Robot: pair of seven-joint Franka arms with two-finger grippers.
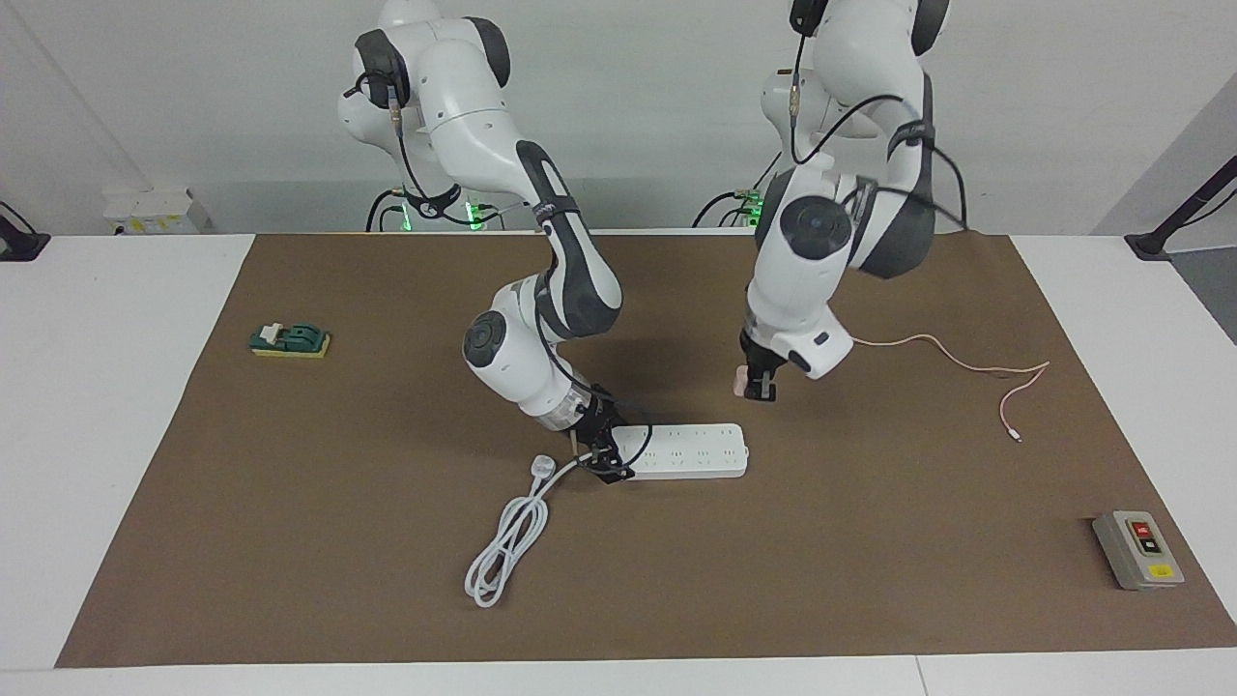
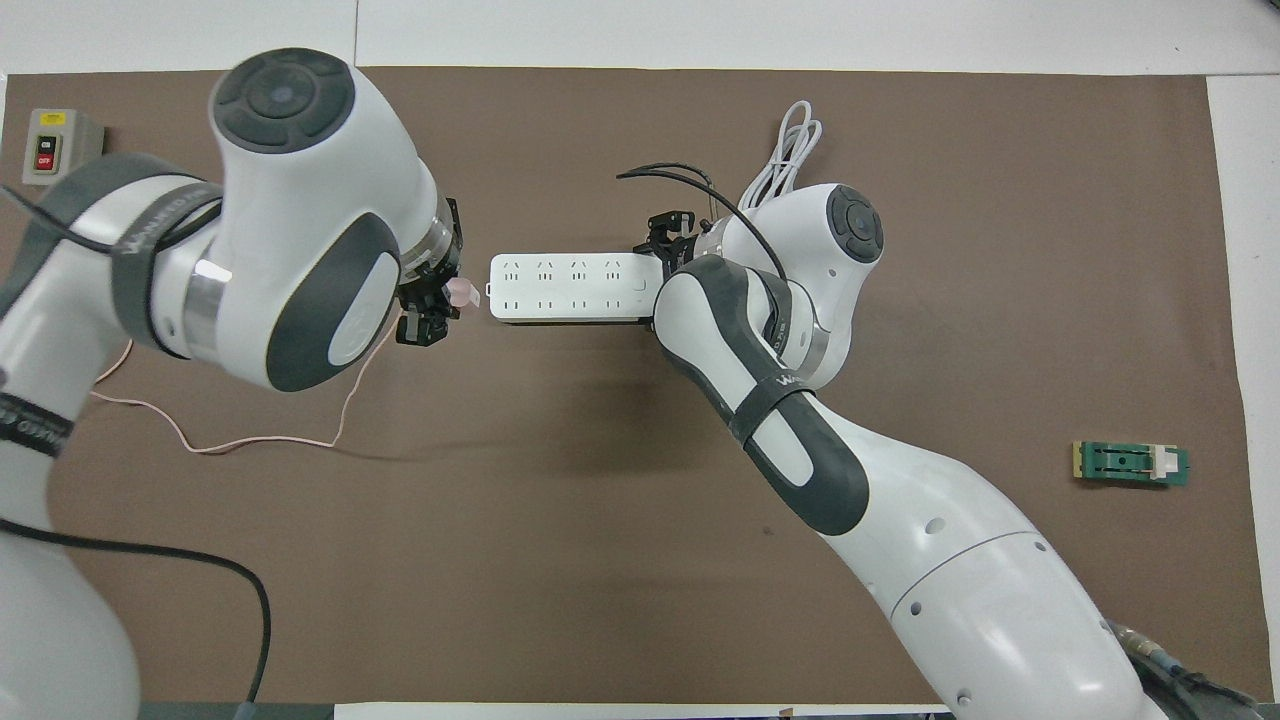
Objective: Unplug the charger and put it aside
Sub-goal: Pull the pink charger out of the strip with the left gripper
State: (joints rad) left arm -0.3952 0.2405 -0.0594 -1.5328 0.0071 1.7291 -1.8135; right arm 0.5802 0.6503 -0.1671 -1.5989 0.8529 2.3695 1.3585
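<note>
The pale pink charger (image 1: 740,380) (image 2: 460,290) hangs in the air, out of its socket, with my left gripper (image 1: 755,389) (image 2: 432,306) shut on it, over the brown mat just off the strip's end toward the left arm's side. Its thin pink cable (image 1: 952,353) (image 2: 250,440) trails over the mat to a small connector (image 1: 1013,437). The white power strip (image 1: 691,450) (image 2: 565,287) lies flat on the mat. My right gripper (image 1: 604,459) (image 2: 665,235) grips the strip's cord end, down at the mat.
The strip's thick white cord (image 1: 507,541) (image 2: 790,150) lies coiled farther from the robots. A grey switch box (image 1: 1137,549) (image 2: 50,150) sits at the left arm's end, a green block (image 1: 290,339) (image 2: 1130,464) at the right arm's end.
</note>
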